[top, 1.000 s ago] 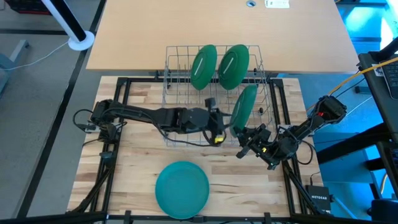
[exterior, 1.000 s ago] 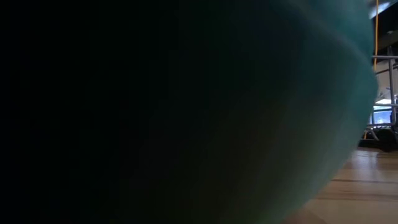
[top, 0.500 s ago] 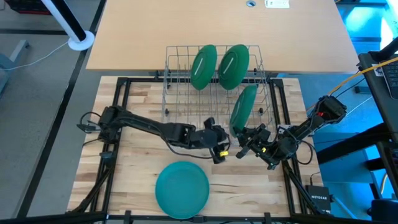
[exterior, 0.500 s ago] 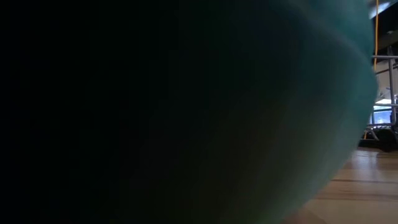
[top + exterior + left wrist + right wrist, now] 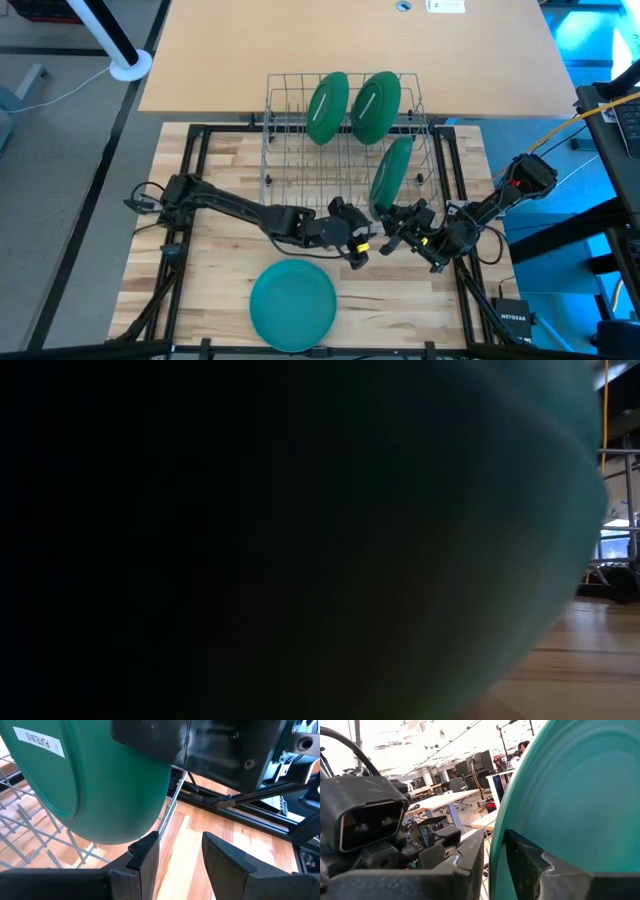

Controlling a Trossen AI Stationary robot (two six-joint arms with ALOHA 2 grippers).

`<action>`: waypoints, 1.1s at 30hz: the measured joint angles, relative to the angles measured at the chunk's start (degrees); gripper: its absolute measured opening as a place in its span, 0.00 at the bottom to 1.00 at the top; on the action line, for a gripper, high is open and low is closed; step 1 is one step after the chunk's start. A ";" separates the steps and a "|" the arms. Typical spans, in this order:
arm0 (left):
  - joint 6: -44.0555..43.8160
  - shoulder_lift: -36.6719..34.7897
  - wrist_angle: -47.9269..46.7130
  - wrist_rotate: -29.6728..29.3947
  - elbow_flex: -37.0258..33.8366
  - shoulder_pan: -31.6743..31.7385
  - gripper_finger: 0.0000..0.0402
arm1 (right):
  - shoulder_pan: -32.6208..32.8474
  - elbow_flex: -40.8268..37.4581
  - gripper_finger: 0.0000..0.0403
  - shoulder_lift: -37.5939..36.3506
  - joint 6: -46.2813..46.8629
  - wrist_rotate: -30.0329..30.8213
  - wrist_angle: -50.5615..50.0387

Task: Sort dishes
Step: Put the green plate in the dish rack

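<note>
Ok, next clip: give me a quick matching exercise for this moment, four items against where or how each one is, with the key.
Items:
1. flat plate
2. right gripper
3. left gripper
4. two rear plates

States:
A. standing on edge at the wire rack's far end
B. shut on the tilted plate at the rack's right side
C. lying on the wooden table
D. open, empty, by the rack's near right corner

Pairs: 1-C, 2-B, 3-D, 4-A

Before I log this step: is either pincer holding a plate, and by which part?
The right pincer grips the rim of the upright plate at the wire rack's right end. The left pincer is open and empty.
</note>
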 joint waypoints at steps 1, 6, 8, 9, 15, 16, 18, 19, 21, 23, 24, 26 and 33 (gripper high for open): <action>0.00 0.00 -0.03 -0.02 0.00 -0.12 0.35 | 0.02 0.00 0.21 0.00 -0.01 0.02 0.00; 0.09 0.00 0.00 -0.11 0.00 -0.15 0.35 | 0.02 0.02 0.21 0.00 0.02 0.00 0.02; 0.68 0.00 -0.01 -0.11 -0.02 -0.15 0.35 | 0.01 0.02 0.18 0.00 0.02 0.02 0.02; 1.02 0.00 -0.03 -0.11 0.00 -0.15 0.35 | 0.01 0.02 0.15 0.00 0.04 0.00 0.02; 2.38 0.00 0.00 -0.11 0.00 -0.15 0.35 | 0.02 0.09 0.03 0.00 -1.52 -0.55 -0.02; 2.39 0.00 0.00 -0.11 0.00 -0.15 0.35 | 0.02 0.09 0.04 0.00 -1.75 -0.80 0.00; 2.42 0.00 0.00 -0.11 0.00 -0.15 0.35 | 0.02 0.09 0.04 0.00 -1.86 -1.40 -0.02; 2.43 0.00 0.00 -0.11 0.00 -0.15 0.35 | 0.02 0.09 0.03 0.00 -1.91 -1.78 -0.02; 2.43 0.00 -0.04 -0.09 0.00 -0.15 0.35 | 0.02 0.09 0.03 0.00 -2.47 -2.88 0.03; 2.45 0.00 -0.04 -0.10 0.00 -0.15 0.35 | 0.02 0.09 0.03 0.00 -2.80 -4.43 0.80; 2.45 0.00 -0.03 -0.09 0.00 -0.15 0.35 | 0.02 0.09 0.03 0.00 -2.96 -5.26 1.76; 2.45 0.00 -0.05 -0.09 0.00 -0.15 0.35 | 0.02 0.09 0.03 0.00 -3.37 -7.98 3.67; 2.40 0.00 -0.07 -0.07 -0.01 -0.14 0.35 | 0.08 0.07 0.03 0.02 -7.40 -9.03 6.33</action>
